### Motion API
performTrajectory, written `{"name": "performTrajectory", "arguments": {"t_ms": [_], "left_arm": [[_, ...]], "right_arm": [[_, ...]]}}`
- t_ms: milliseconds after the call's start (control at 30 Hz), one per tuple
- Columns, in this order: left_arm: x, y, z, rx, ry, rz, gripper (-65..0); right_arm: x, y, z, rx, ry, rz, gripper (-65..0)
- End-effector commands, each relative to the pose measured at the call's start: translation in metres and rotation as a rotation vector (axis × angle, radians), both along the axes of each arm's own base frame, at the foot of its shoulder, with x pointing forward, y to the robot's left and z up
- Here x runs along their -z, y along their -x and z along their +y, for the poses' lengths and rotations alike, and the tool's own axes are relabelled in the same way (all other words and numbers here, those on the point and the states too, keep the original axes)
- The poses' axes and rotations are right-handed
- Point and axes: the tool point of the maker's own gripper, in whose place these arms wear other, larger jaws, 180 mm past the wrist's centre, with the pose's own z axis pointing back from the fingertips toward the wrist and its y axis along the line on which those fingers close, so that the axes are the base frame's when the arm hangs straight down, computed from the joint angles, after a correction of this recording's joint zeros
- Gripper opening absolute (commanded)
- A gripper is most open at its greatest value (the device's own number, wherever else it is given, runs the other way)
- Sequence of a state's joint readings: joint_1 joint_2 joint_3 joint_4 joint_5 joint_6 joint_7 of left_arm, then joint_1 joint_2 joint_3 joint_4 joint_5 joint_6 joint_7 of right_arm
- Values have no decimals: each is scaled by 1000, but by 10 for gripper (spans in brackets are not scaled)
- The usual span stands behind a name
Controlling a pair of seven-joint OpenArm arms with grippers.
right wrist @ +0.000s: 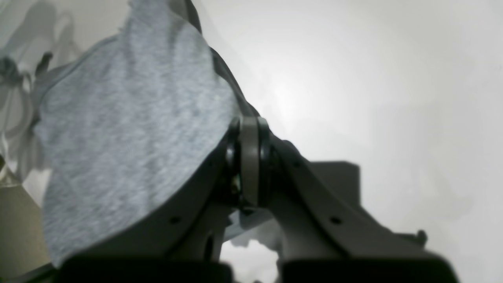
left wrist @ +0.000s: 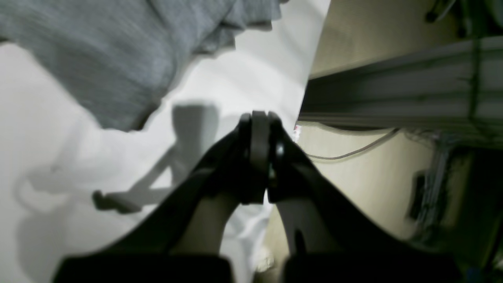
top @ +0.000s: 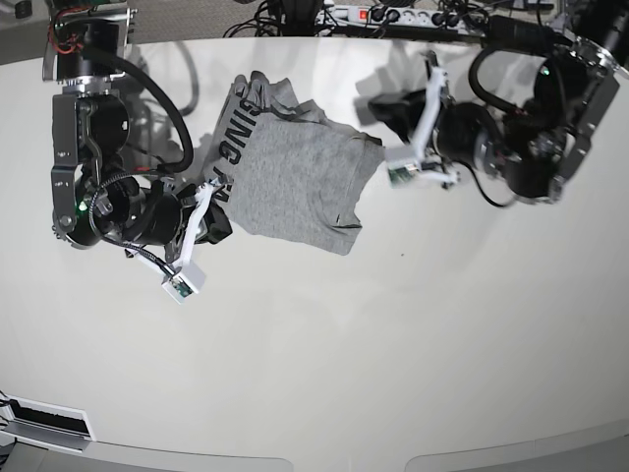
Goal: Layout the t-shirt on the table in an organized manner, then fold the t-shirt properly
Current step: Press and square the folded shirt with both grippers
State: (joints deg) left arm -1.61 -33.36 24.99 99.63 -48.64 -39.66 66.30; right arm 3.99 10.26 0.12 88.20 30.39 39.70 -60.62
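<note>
The heather-grey t-shirt (top: 295, 182) lies crumpled on the off-white table (top: 393, 324), its black lettering showing along its left side. My right gripper (top: 211, 214) sits at the shirt's left edge. In the right wrist view the right gripper (right wrist: 248, 122) is shut on the t-shirt (right wrist: 125, 149), whose fabric hangs behind and to the left of the fingers. My left gripper (top: 385, 123) hangs just past the shirt's upper right corner. In the left wrist view the left gripper (left wrist: 259, 118) is shut on nothing, with the t-shirt (left wrist: 98, 59) apart from it at the upper left.
A power strip with cables (top: 393, 15) runs along the table's far edge. In the left wrist view the table's edge (left wrist: 310, 70) lies close to my left gripper, with floor, a metal rail (left wrist: 393, 90) and a cable beyond it.
</note>
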Motion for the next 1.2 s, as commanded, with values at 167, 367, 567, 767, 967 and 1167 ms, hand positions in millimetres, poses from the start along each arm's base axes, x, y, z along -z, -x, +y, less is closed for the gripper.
{"name": "performTrajectory", "arguments": {"t_ms": [167, 367, 567, 767, 967, 1167], "left_arm": [[11, 8, -10, 85, -11, -69, -650], [24, -4, -14, 54, -19, -88, -650], [49, -37, -8, -9, -86, -81, -650], [58, -105, 9, -125, -115, -127, -650], [42, -154, 0, -170, -93, -181, -650], [16, -187, -8, -167, -77, -257, -650]], "right_arm": [[-3, -6, -14, -54, 61, -29, -650], [7, 9, -2, -128, 81, 0, -650], [15, 23, 9, -195, 111, 41, -650], [23, 49, 11, -221, 80, 152, -650], [19, 79, 32, -208, -68, 214, -650], [12, 86, 32, -183, -56, 195, -650]]}}
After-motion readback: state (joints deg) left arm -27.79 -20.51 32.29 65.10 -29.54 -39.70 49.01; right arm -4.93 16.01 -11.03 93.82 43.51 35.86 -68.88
